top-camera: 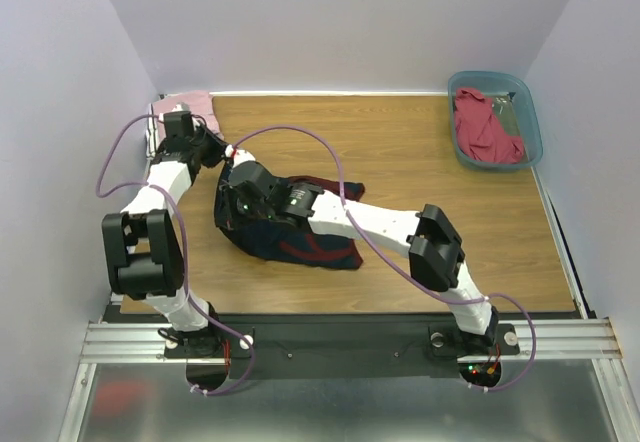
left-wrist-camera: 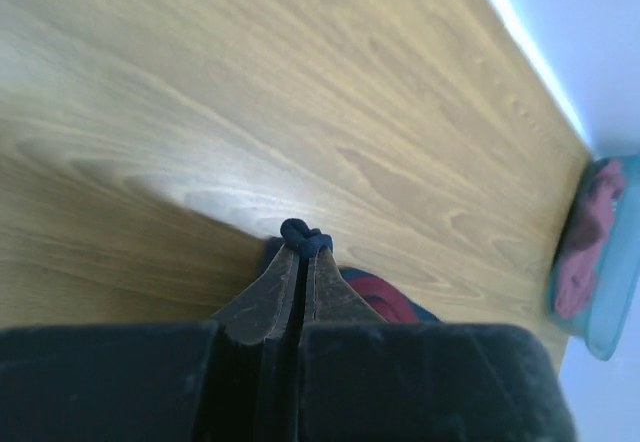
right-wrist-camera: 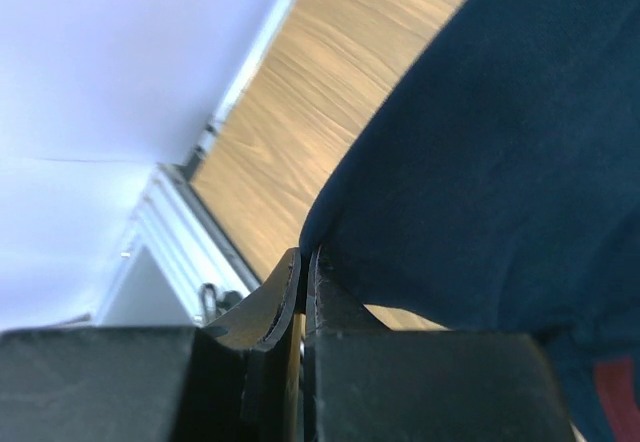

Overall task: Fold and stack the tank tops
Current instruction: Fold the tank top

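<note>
The navy jersey tank top with maroon trim is lying crumpled on the light wooden table, somewhat left of the middle and nearer to the front edge than to the back wall. Both arms are reaching to its left part. The left arm is coming in from the left side, and the left jaws are pressing together on a small dark bunch of the navy cloth, which is sticking out just beyond their tips in the left wrist view. The right arm is stretching across the jersey from the right, covering its middle in the top view. The right jaws are clamping together on an edge of the navy cloth, and from that pinched edge the cloth is spreading out wide to the right in the right wrist view. I cannot tell how much of the jersey is resting on the table and how much is hanging from the jaws. A pink cloth top is sitting at the far left corner of the table. A red cloth top is lying bunched inside the teal plastic bin, which is standing at the far right corner, well apart from the jersey
</note>
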`<state>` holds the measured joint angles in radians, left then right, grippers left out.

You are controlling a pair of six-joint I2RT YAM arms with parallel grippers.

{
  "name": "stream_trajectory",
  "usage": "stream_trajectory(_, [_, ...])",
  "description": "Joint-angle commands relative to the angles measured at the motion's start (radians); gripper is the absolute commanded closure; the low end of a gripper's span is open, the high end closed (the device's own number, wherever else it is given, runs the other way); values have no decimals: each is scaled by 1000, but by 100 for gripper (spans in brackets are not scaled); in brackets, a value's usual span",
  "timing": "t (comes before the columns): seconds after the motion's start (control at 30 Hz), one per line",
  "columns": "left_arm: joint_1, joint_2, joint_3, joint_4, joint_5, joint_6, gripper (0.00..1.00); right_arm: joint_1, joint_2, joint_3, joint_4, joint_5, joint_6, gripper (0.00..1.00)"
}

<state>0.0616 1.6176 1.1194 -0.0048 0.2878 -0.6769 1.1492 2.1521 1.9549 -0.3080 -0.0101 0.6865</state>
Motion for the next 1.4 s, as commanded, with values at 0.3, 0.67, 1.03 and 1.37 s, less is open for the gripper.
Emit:
stream_trajectory(0.3, [-224,-87,126,129,-61,-39,100,49,-338,-199,26,4,-13,100])
stream_trajectory(0.67, [-505,160,192,192,-162,-81,100,37,-710,-825,165,182,126,100])
stream_trajectory(1.03, [-545,223,197,267,-131,-121,100,24,-827,-933,185,257,131,100])
stream_trajectory(1.37, [-582,312,258,273,-111,-151,100,-51,-886,-1010,168,231,151,100])
